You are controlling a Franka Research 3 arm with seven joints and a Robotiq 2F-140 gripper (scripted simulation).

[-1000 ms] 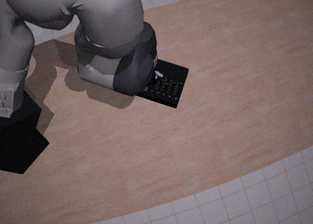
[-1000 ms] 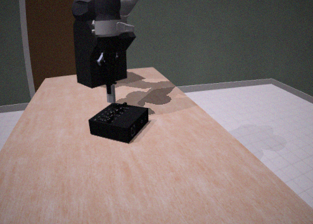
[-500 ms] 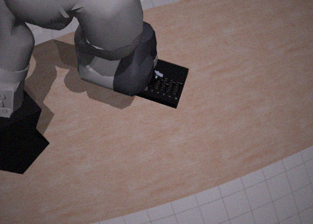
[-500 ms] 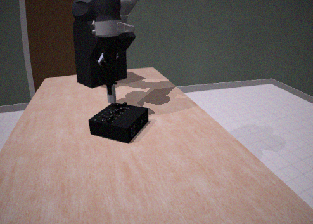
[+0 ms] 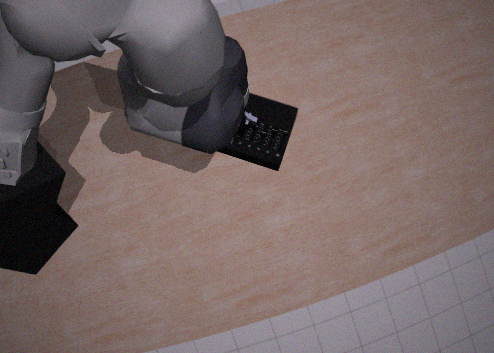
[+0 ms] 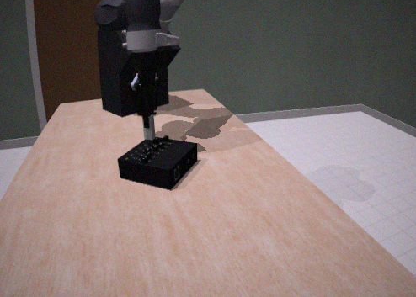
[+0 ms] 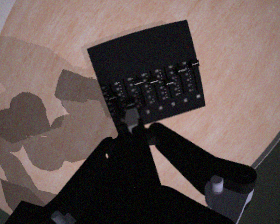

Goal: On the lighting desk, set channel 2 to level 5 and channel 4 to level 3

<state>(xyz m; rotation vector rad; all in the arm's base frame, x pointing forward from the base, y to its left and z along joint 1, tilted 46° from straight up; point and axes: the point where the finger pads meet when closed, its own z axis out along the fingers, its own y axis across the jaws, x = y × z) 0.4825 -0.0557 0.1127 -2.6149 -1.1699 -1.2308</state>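
Note:
The lighting desk [image 5: 277, 122] [image 6: 164, 166] [image 7: 150, 50] is a small black box standing flat on the wooden table. A row of several faders [image 7: 159, 91] with dark caps runs across its top. My gripper [image 7: 133, 116] [image 6: 148, 132] [image 5: 250, 118] is shut with nothing between the fingers. Its joined fingertips point straight down and stand over the fader row near its one end, in the wrist view at the left end. I cannot tell whether the tips touch a cap. The cap lines and scale marks are too small to read.
The wooden table [image 5: 350, 107] [image 6: 253, 216] has a curved front edge in the top view. My arm's black base [image 5: 30, 237] stands at its left. The arm's bulk hides the desk's left part in that view. Tiled floor [image 6: 358, 166] lies beyond the table's edge.

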